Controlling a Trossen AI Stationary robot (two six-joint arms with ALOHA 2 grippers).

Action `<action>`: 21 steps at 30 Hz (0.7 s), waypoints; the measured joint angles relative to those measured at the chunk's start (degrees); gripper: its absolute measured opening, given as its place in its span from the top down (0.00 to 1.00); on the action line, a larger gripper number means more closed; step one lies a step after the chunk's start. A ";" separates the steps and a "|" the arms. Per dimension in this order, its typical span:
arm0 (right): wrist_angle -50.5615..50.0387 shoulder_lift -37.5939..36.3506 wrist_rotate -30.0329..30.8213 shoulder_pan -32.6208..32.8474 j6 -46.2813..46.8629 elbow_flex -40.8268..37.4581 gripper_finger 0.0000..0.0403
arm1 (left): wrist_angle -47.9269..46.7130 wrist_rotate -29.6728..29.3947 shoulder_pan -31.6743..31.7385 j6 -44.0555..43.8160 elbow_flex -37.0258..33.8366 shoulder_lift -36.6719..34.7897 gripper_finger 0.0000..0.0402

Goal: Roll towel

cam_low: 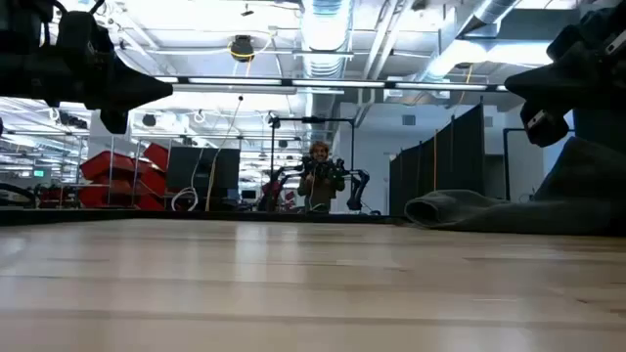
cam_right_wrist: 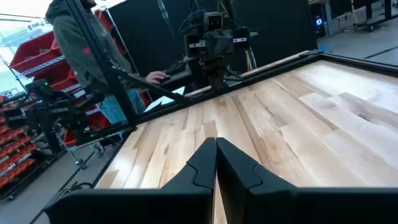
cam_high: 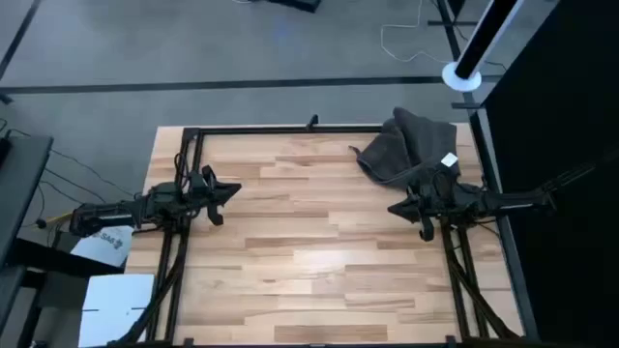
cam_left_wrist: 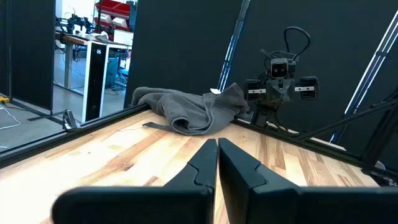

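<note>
Towel crumpled at the far right corner, both arms waiting.
Your towel [cam_high: 406, 147] lies bunched on the wooden table [cam_high: 309, 242], just beyond the right gripper [cam_high: 395, 207]; the left gripper [cam_high: 235, 189] hovers well apart, and both are clenched on nothing.

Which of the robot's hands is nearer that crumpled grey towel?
The right hand: it hovers just beside the towel, at the towel's near edge. The left hand waits across the table, far from it.

Towel [cam_high: 401, 147] charcoal grey, plain; white tag [cam_high: 449, 161]; table [cam_high: 309, 251] light wood.
</note>
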 joint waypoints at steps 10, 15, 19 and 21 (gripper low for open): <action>0.00 0.01 0.00 0.00 0.01 -0.01 1.00 | 0.00 0.02 0.00 0.00 0.00 0.02 1.00; 0.00 0.02 0.00 0.01 0.02 0.01 1.00 | 0.00 0.02 -0.01 0.00 0.00 0.02 1.00; 0.00 0.00 0.00 0.00 0.01 -0.01 1.00 | 0.00 0.01 -0.02 0.00 -0.01 0.02 1.00; 0.00 0.02 0.00 -0.01 0.00 -0.01 1.00 | 0.00 0.02 0.00 0.00 -0.02 0.00 1.00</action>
